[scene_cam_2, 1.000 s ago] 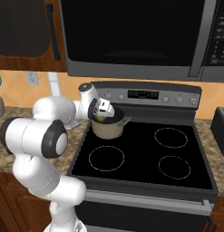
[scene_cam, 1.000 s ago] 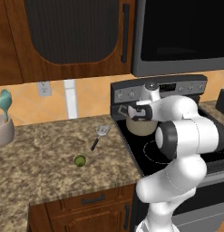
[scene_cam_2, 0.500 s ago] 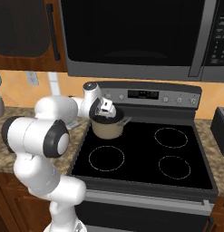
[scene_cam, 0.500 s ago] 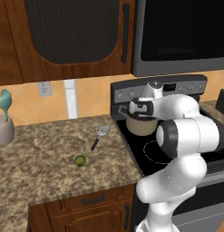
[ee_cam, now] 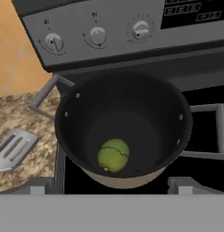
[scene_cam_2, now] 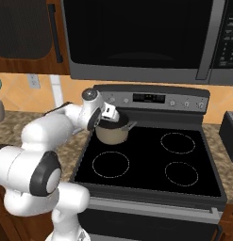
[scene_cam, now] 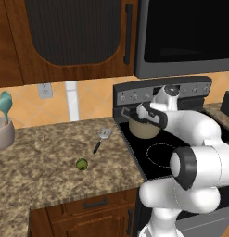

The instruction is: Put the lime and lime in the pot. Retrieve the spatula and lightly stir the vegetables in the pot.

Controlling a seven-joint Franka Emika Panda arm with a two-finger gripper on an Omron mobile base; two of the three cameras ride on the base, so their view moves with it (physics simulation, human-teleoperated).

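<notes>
Lime [scene_cam: 81, 164] left of pot [ee_cam: 124, 131] — small, round, likely rolls; grasp across middle. Gripper [scene_cam_2: 110, 113] fingers — open and empty.

pot [scene_cam_2: 112, 134] on stove's [scene_cam_2: 151, 162] rear-left burner | claw [scene_cam_2: 110, 113] just above pot rim | jaws open

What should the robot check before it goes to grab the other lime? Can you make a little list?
1. First lime inside the pot: ok.
2. Pot upright on the stove: ok.
3. Gripper empty: ok.
4. Second lime on the counter, nothing on top of it: ok.
5. Spatula lies apart from that lime: ok.
6. Both limes in the pot: not ok, one is on the counter.
</notes>
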